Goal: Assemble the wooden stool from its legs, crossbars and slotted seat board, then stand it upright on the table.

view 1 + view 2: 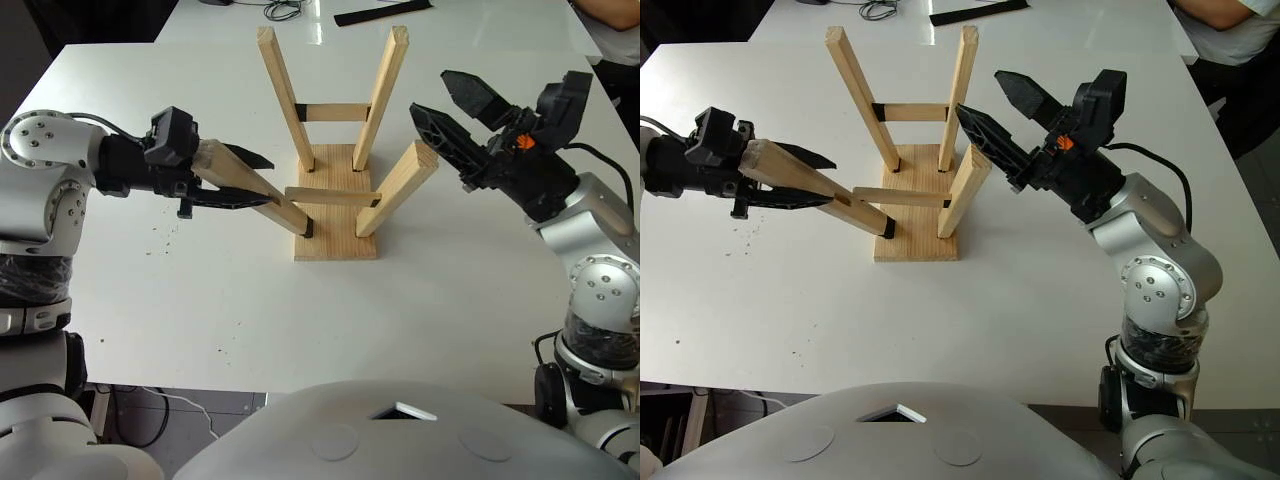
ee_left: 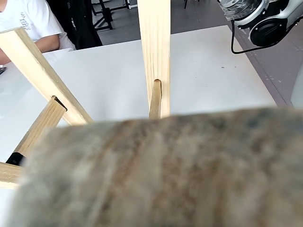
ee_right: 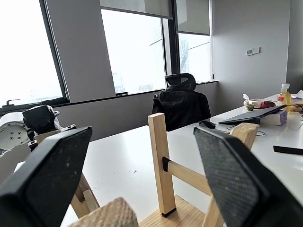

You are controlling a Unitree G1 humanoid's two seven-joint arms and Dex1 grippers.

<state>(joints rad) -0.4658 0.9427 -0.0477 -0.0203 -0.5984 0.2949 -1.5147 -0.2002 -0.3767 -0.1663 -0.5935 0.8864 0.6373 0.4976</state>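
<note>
The white bench [image 1: 200, 320] carries the whole job, stretching out beneath both sets of fingers. On it, between the two grippers, is the stool [image 1: 335, 190], upside down. Its slotted seat board [image 1: 335, 245] lies flat on the bench, below and between the fingers of both arms.

Four legs rise from the board. The near-left leg [image 1: 288, 212] leans out toward the left gripper [image 1: 262, 182], whose fingers [image 1: 245, 157] lie one above and one below the wood and appear clamped on it, though the pads' contact is hidden behind the leg. The near-right leg [image 1: 400, 188] leans the other way, its free end just under the right gripper [image 1: 430, 92]. That gripper's fingers [image 1: 445, 135] stand wide apart. In the right wrist view the leg's end sits low between them, and whether the lower finger touches it cannot be told.

The far-left leg [image 1: 287, 100] and far-right leg [image 1: 383, 95] stand beyond the fingers of both arms, splayed apart at their tops. The far crossbar [image 1: 335, 112] joins them partway up. The near crossbar [image 1: 330, 196] runs between the two near legs, beyond the left fingertips.
</note>
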